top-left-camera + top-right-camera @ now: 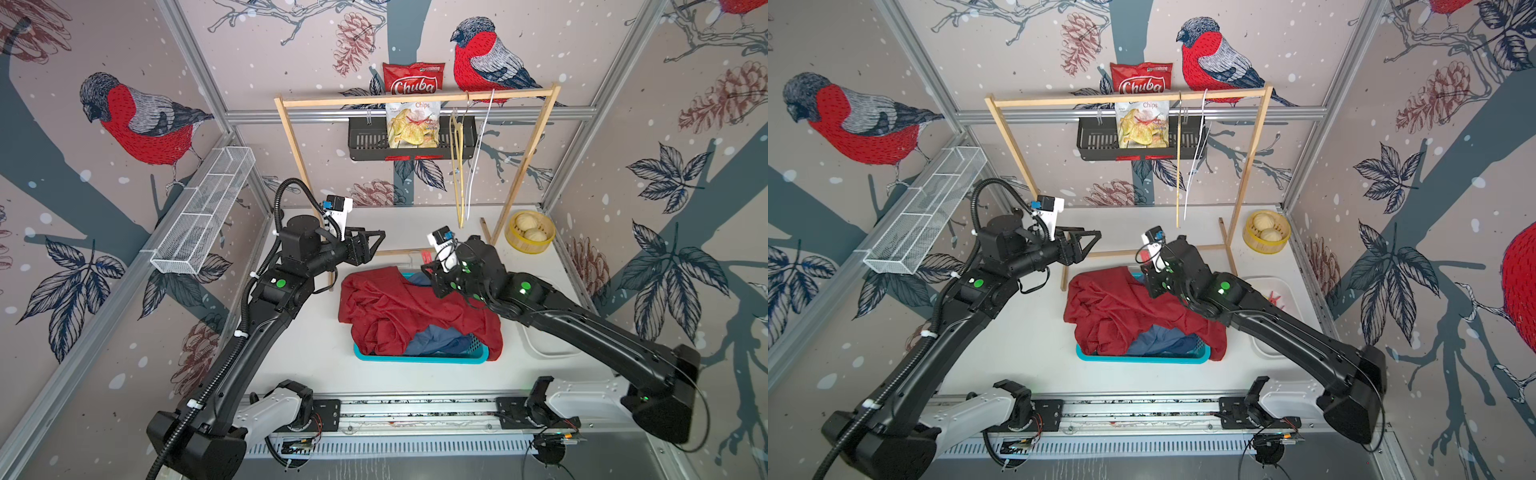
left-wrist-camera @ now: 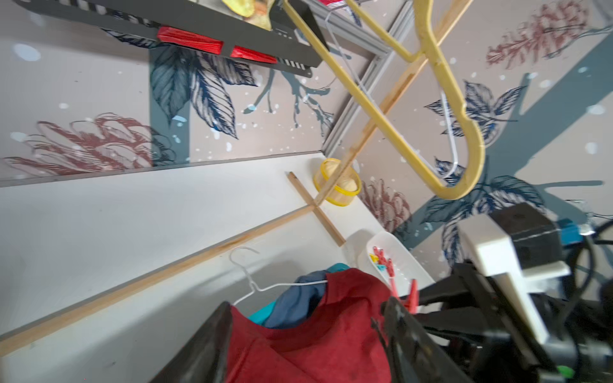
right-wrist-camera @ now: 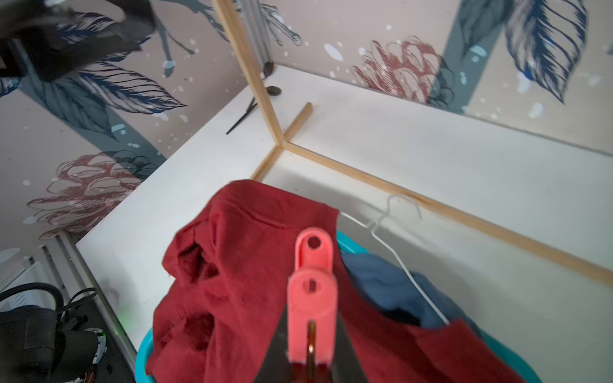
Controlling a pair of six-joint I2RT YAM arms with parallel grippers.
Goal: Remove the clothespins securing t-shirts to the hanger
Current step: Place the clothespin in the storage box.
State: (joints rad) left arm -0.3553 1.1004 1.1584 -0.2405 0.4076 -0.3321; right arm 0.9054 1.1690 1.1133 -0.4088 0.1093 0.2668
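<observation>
- Two arms reach over one heap of laundry. The left gripper [image 1: 371, 242] hangs above the table [image 1: 299, 353] near the far left corner of the basket [image 1: 419, 358]. Its jaws are spread with nothing between them, which suggests it is free to steady cloth or reach for another pin.
- Most of the basket is covered by the red shirt [image 1: 390, 307], which spills over both side rims. The blue shirt [image 1: 436, 338] shows beneath it at the front, and the red one is still on its hanger.
- At the basket's far side, a white wire hanger [image 3: 403, 265] sits in the red shirt's neck with both shoulders tucked inside the cloth. I cannot tell if any pin is clipped to it.
- Over the basket's far right corner, the right gripper [image 3: 311, 359] is pressed together on a red clothespin [image 3: 311, 291]. It pinches the pin by one end, and the pin looks clear of the cloth, probably so it can be carried off.
- Further right, a white tray [image 1: 1264, 286] holds several loose clothespins [image 2: 381, 260] in red, yellow and blue. That makes it the likely place for the held one.
- Above, a yellow hanger [image 1: 457, 166] hangs bare on the wooden rack [image 1: 415, 98].
</observation>
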